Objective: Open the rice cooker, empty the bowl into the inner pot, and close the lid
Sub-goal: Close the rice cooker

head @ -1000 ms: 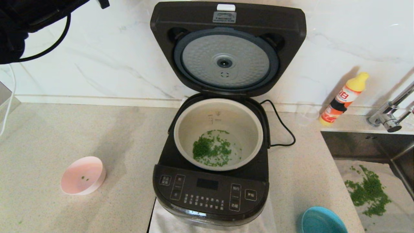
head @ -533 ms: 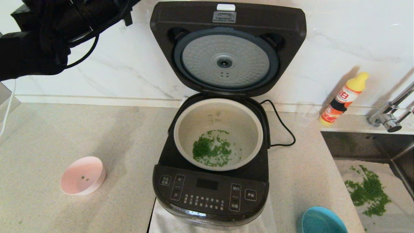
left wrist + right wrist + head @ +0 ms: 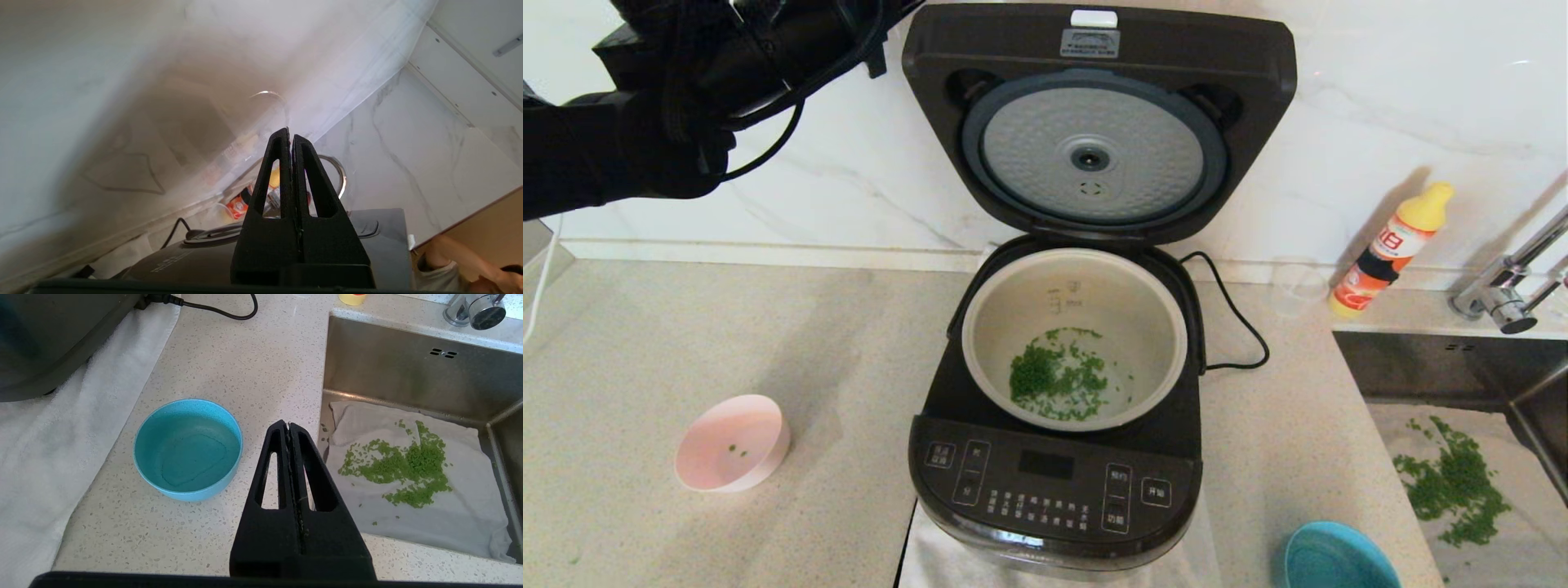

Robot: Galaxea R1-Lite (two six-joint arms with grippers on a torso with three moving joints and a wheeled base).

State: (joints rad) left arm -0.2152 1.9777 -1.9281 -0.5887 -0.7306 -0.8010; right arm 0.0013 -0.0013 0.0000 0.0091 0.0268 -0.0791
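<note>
Left tool, apparently pinched together, has advanced toward the raised lid.

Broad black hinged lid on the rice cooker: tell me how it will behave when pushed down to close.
The broad black hinged lid looks rigid, so it will likely swing as one piece about its rear hinge instead of flexing. It stands upright, so it may drop quickly once tipped forward. Its glossy surface could be slippery for the shut left gripper, raised beside it. The right gripper hangs parked near the sink.
</note>
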